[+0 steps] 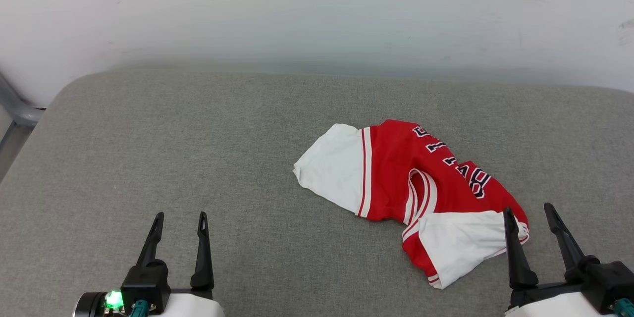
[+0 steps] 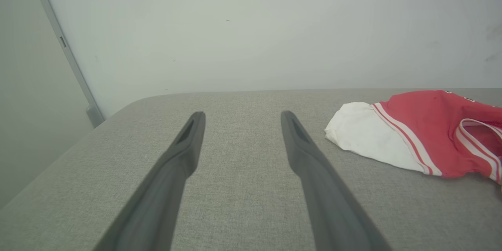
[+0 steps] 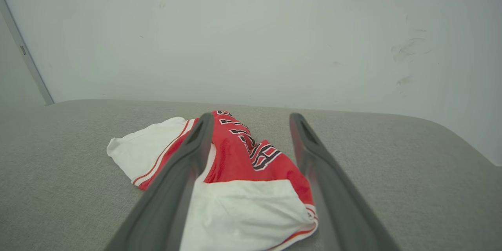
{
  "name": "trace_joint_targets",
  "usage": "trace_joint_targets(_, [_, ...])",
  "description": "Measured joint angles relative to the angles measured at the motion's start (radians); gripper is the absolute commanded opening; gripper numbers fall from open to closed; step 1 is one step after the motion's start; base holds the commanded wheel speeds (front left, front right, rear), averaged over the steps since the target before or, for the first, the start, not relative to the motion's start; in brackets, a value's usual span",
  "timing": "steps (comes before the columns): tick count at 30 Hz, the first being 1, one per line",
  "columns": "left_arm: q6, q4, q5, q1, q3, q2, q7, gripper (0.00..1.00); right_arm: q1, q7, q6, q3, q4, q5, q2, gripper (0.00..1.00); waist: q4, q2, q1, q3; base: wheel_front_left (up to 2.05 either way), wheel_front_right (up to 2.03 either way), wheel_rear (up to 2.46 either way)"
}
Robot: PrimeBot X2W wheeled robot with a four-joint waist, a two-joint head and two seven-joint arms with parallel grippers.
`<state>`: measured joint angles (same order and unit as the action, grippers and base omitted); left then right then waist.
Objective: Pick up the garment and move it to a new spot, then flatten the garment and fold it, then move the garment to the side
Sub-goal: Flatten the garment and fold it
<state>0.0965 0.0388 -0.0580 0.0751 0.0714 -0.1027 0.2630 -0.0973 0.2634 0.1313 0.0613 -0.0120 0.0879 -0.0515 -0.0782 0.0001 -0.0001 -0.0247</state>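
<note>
The grey padded surface (image 1: pixel 198 148) ran past the head view's edges. On it the garment (image 1: pixel 396 178) lay crumpled, its lettering creased and unreadable, with one white sleeve just ahead of the right gripper (image 1: pixel 528 208), whose fingers were spread and empty. The left gripper (image 1: pixel 181 215), likewise spread, pointed forward well apart from it.

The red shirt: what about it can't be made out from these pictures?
- Head view: black lettering on the garment is creased over, partly unreadable.
- Left wrist view: the picture's right edge cuts off much of it.
- Right wrist view: a finger of the right tool covers part of the near white sleeve.
</note>
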Motion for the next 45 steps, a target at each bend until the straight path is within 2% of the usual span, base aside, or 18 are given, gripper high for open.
trace_joint_targets(9, [-0.018,0.005,0.010,0.002,-0.013,0.016,0.000,1.00,0.000,0.000,0.000,-0.002,-0.001,0.001,0.000,1.00,0.000,0.0000,0.0000,0.005,0.00,0.00,0.00])
trace_joint_targets(13, [-0.046,0.007,0.008,-0.019,-0.015,0.018,0.000,1.00,0.001,0.000,0.000,-0.005,0.000,0.001,0.000,1.00,0.002,0.0000,0.0000,0.001,0.00,0.00,0.00])
trace_joint_targets(15, [-0.073,0.011,0.003,-0.051,-0.014,0.015,0.000,1.00,0.004,0.000,0.000,-0.006,0.002,0.001,0.000,1.00,0.004,0.0000,0.0000,-0.004,0.00,0.00,0.00])
trace_joint_targets(23, [-0.175,0.105,0.010,-0.291,0.009,-0.055,0.000,1.00,0.041,0.000,0.000,-0.015,0.021,-0.002,0.000,1.00,0.019,0.0000,0.0001,-0.048,0.00,0.00,0.00])
trace_joint_targets(28, [-0.212,0.195,-0.004,-0.477,0.055,-0.117,-0.037,1.00,0.069,0.000,0.000,-0.024,0.042,-0.009,0.000,1.00,0.038,0.0000,0.0003,-0.095,0.00,0.00,0.00])
trace_joint_targets(31, [-0.221,0.228,-0.056,-0.590,0.092,-0.144,-0.114,1.00,0.086,0.000,0.000,-0.023,0.053,-0.010,0.000,1.00,0.052,0.0000,0.0003,-0.127,0.00,0.00,0.00])
trace_joint_targets(34, [-0.225,0.259,-0.140,-0.681,0.160,-0.177,-0.238,1.00,0.109,0.000,0.000,-0.027,0.066,-0.010,0.000,1.00,0.067,0.0000,0.0003,-0.161,0.00,0.00,0.00])
trace_joint_targets(41, [-0.226,0.301,-0.383,-0.860,0.355,-0.279,-0.600,1.00,0.155,0.000,0.000,-0.038,0.089,-0.010,0.000,1.00,0.103,0.0000,0.0004,-0.239,0.00,0.00,0.00])
trace_joint_targets(45, [-0.226,0.329,-0.507,-0.917,0.463,-0.311,-0.791,1.00,0.172,0.000,0.000,-0.045,0.100,-0.009,0.000,1.00,0.123,0.0000,0.0003,-0.276,0.00,0.00,0.00])
